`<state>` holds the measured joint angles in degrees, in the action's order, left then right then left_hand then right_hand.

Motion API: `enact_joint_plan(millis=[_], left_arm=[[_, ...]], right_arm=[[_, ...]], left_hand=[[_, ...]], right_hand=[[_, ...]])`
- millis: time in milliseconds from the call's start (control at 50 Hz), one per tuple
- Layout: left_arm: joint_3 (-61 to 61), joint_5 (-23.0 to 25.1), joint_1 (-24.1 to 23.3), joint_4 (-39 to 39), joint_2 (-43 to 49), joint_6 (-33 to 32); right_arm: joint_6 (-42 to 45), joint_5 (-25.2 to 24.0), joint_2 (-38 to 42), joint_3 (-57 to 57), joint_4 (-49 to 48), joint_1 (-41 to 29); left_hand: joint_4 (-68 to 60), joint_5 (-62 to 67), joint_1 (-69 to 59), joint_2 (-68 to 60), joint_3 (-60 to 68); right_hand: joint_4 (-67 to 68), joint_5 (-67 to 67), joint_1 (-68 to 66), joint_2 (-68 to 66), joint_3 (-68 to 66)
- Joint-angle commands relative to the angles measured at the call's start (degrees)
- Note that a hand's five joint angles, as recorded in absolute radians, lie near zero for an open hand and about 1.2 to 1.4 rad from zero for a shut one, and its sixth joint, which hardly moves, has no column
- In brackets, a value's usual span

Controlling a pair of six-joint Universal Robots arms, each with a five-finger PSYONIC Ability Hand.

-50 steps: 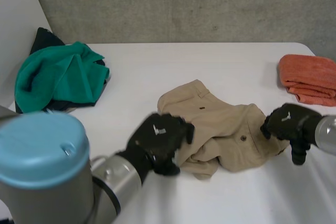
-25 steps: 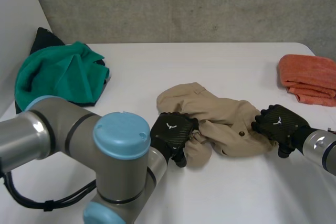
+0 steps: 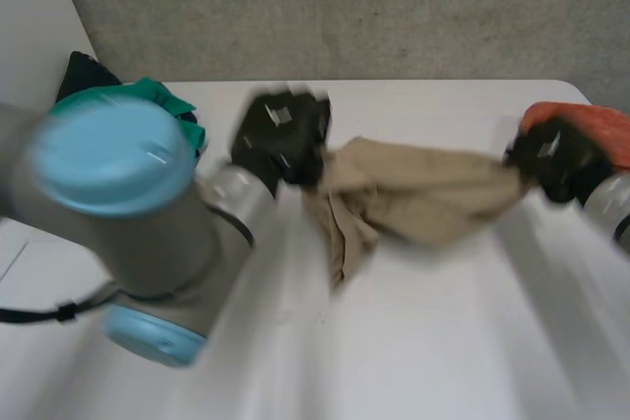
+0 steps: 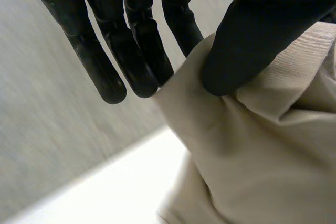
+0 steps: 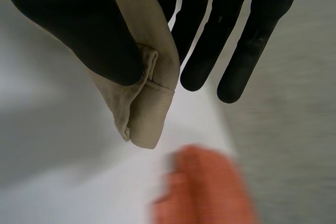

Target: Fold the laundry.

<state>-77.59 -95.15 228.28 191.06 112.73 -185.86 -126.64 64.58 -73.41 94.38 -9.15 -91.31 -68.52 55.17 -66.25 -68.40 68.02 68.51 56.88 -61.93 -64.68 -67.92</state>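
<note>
Stretching the tan shorts [image 3: 423, 199] tight above the counter [image 3: 423, 341], each hand pinches an end: left hand [image 3: 281, 135] thumb against fingers at 9 o'clock, right hand [image 3: 556, 156] clamping the 3 o'clock corner. Long axis runs 9 to 3, slack drooping nearer the left. Laying it flat looks next.

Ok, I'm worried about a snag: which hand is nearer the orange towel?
Right. The right hand, pinching one end of the beige garment, is close beside the orange towel; the left hand holds the other end, far from it.
</note>
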Motion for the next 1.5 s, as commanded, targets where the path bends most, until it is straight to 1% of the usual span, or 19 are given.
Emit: enact_joint_plan(millis=[20, 100, 180, 300, 360, 520, 680, 780, 860, 900, 920, 940, 1000, 1140, 1200, 1220, 1260, 1360, 1500], left_arm=[[3.4, 0.5, 3.1, -0.3, -14.0, 0.2], [5.8, 0.5, 2.9, -0.8, -18.9, 0.2], [8.2, 0.4, 3.3, -1.0, -23.6, 0.3], [9.7, 0.3, 5.4, -1.0, -24.1, 0.3], [10.5, 0.5, 7.1, -0.8, -22.3, 0.2], [12.0, 2.8, 11.1, -1.2, -7.3, 0.4], [12.1, 3.0, 13.5, -0.5, 8.5, 0.6], [16.3, 3.0, 17.8, 3.6, 18.2, 0.2], [18.7, 3.4, 20.7, 6.3, 21.5, 0.4], [19.3, 3.5, 21.0, 6.5, 21.7, 0.6], [19.4, 3.6, 20.8, 6.4, 21.7, 0.5], [19.1, 3.6, 20.6, 6.3, 21.6, 0.5], [17.2, 3.2, 19.2, 5.5, 19.3, 0.6], [1.0, 2.8, 12.5, -0.2, 3.0, 0.7], [-5.2, 2.8, 9.2, -0.5, -0.9, 0.6], [-9.3, 2.9, 6.6, -0.4, -3.2, 0.6], [-12.7, 3.0, 4.2, -0.4, -4.5, 0.3], [-20.0, 3.0, -2.2, 0.3, -3.1, 0.1], [-20.8, 3.5, -3.7, 2.8, 3.4, 0.0]], right_arm=[[-21.8, 1.0, -15.6, -19.2, 9.8, 0.4], [-25.0, -0.5, -17.4, -27.4, 15.9, 1.2], [-25.3, 0.0, -17.5, -32.0, 17.3, 1.0], [-25.4, 1.6, -16.2, -34.3, 17.4, -0.4], [-25.3, 4.1, -12.4, -35.4, 17.4, -2.7], [-24.7, 8.4, 1.5, -37.6, 18.0, -11.2], [-24.7, 12.0, 11.8, -34.3, 17.2, -16.4], [-24.7, 15.2, 16.9, -32.4, 14.6, -17.2], [-24.6, 17.2, 18.8, -31.0, 12.8, -17.3], [-24.7, 18.1, 19.3, -29.9, 11.8, -17.3], [-24.8, 18.5, 19.3, -29.5, 11.4, -17.3], [-24.7, 18.8, 19.4, -29.0, 11.1, -17.3], [-24.8, 19.6, 19.2, -27.6, 10.6, -17.8], [-24.6, 19.9, 18.7, -25.2, 10.6, -18.7], [-24.5, 19.9, 18.6, -24.3, 10.5, -18.6], [-24.6, 19.9, 18.4, -24.1, 10.5, -18.5], [-24.6, 19.9, 18.2, -23.6, 10.3, -18.4], [-24.5, 19.8, 17.8, -22.8, 9.9, -18.3], [-24.5, 19.8, 17.8, -21.3, 9.2, -18.2]], left_hand=[[-11.5, 14.8, -13.8, -11.6, 12.0], [-11.5, 14.8, -13.8, -11.6, 12.0], [-11.5, 14.8, -13.8, -11.6, 12.0], [-11.5, 14.8, -13.8, -11.6, 12.0], [-11.5, 14.8, -13.8, -11.6, 12.0], [-11.5, 14.8, -13.8, -11.6, 12.0], [-11.5, 14.8, -13.8, -11.6, 12.0], [-11.5, 14.8, -13.8, -11.6, 12.0], [-11.5, 14.8, -13.8, -11.6, 12.0], [10.1, -6.7, 7.8, 10.0, -9.6], [35.2, -31.8, 32.9, 35.1, -34.7], [41.8, -38.4, 39.5, 41.6, -41.3], [43.5, -40.1, 41.2, 43.4, -43.0], [43.8, -40.5, 41.6, 43.7, -43.3], [43.5, -40.2, 41.2, 43.4, -43.0], [42.7, -39.3, 40.4, 42.6, -42.2], [41.8, -38.5, 39.6, 41.7, -41.3], [33.4, -30.1, 31.2, 33.3, -32.9], [22.0, -18.6, 19.7, 21.9, -21.5]], right_hand=[[11.5, 13.1, -18.1, -15.3, -12.1], [11.5, 13.1, -18.1, -15.3, -12.1], [11.5, 13.1, -18.1, -15.3, -12.1], [11.5, 13.1, -18.1, -15.3, -12.1], [11.5, 13.1, -18.1, -15.3, -12.1], [11.5, 13.1, -18.1, -15.3, -12.1], [11.5, 13.1, -18.1, -15.3, -12.1], [11.5, 13.1, -18.1, -15.3, -12.1], [11.5, 13.1, -18.1, -15.3, -12.1], [11.5, 13.1, -18.1, -15.3, -12.1], [11.5, 13.1, -18.1, -15.3, -12.1], [11.5, 13.1, -18.1, -15.3, -12.1], [11.5, 13.1, -18.1, -15.3, -12.1], [11.5, 13.1, -18.1, -15.3, -12.1], [11.5, 13.1, -18.1, -15.3, -12.1], [11.5, 13.1, -18.1, -15.3, -12.1], [11.5, 13.1, -18.1, -15.3, -12.1], [11.5, 13.1, -18.1, -15.3, -12.1], [11.5, 13.1, -18.1, -15.3, -12.1]])
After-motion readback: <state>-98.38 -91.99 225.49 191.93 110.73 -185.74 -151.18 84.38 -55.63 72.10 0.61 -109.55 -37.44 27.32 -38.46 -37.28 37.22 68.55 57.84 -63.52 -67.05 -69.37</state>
